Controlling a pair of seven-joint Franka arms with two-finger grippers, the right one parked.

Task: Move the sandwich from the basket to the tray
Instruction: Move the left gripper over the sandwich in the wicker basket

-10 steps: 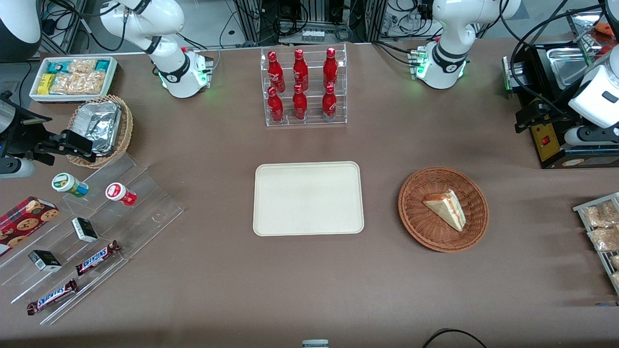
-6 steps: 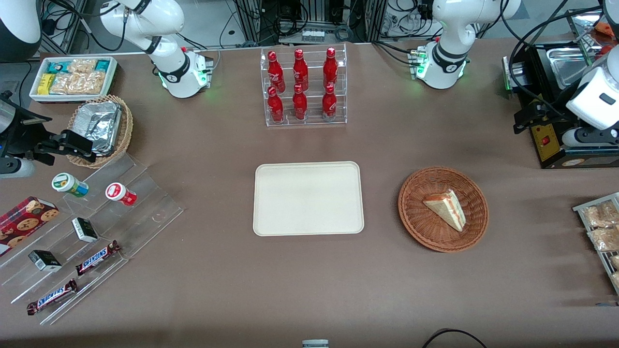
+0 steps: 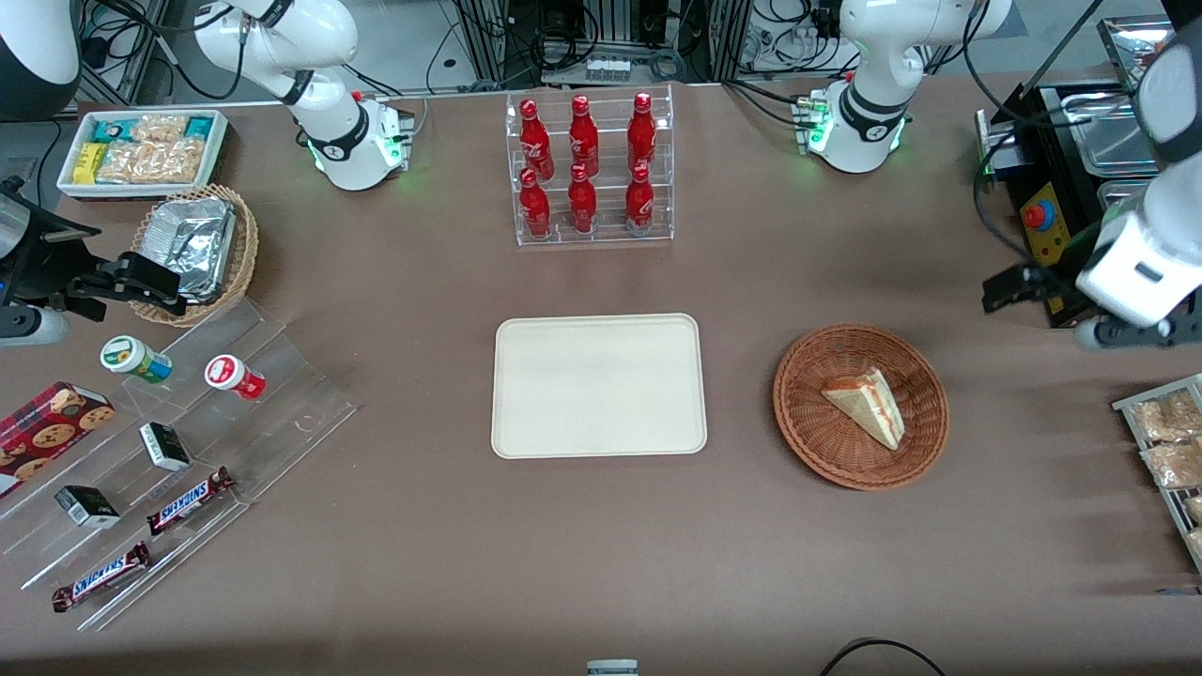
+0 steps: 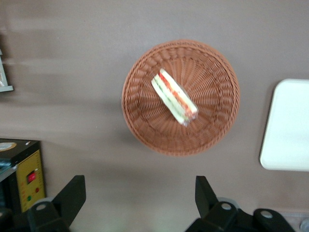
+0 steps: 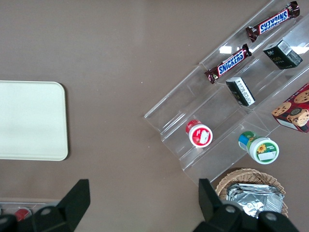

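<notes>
Reddish-brown wicker basket holds the sandwich — both apart from the gripper. Gripper fingers spread wide, holding nothing; the tray lies beside the basket.

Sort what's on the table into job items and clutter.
Job: sandwich in the basket; tray, bare; gripper, open, above bare table beside the basket.

Clutter: soda bottles, chocolate bars, foil packs, cookie box.

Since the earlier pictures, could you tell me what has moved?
Only the left arm: its gripper, fingers open, has swung away from the black box toward the basket, not yet above it. The sandwich stays in the basket; the tray is unchanged.
</notes>
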